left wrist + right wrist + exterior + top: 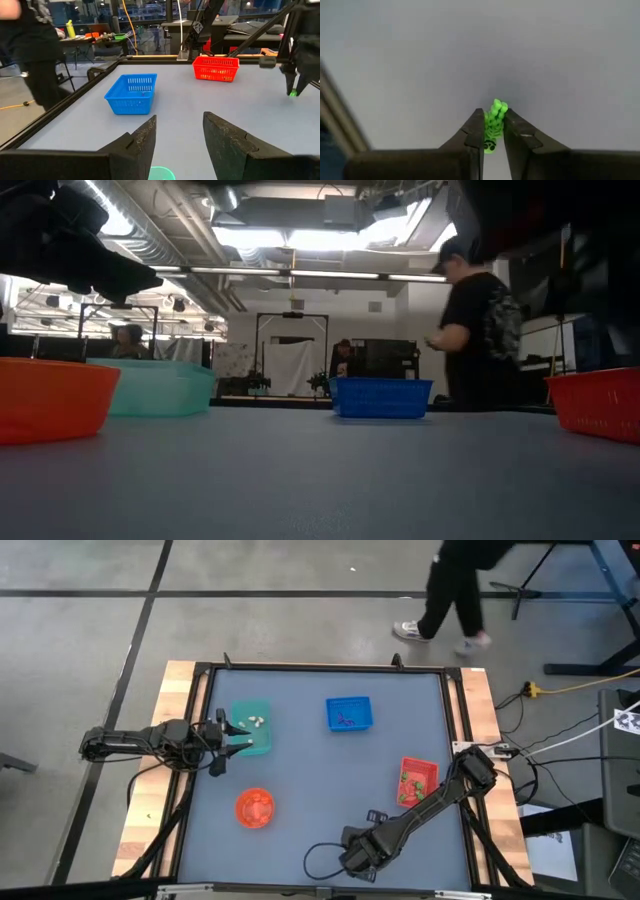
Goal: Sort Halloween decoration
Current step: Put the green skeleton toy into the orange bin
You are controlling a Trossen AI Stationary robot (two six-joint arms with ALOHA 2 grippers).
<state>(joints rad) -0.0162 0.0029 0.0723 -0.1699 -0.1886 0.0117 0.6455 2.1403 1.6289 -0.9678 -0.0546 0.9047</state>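
The right gripper [493, 142], low on the table at about six o'clock, is pinched on a green trinket [493, 122] whose long axis runs along its fingers, the red tray [418, 780] lying toward one o'clock, likely its destination

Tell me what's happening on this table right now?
A two-arm robot is sorting tiny Halloween trinkets into trays. The right gripper, low over the near side of the grey table, is shut on a small bright green plastic trinket. The left gripper hangs open by the teal rectangular tray, which holds white pieces. A blue mesh tray, a red mesh tray and a round orange bowl also sit on the table.
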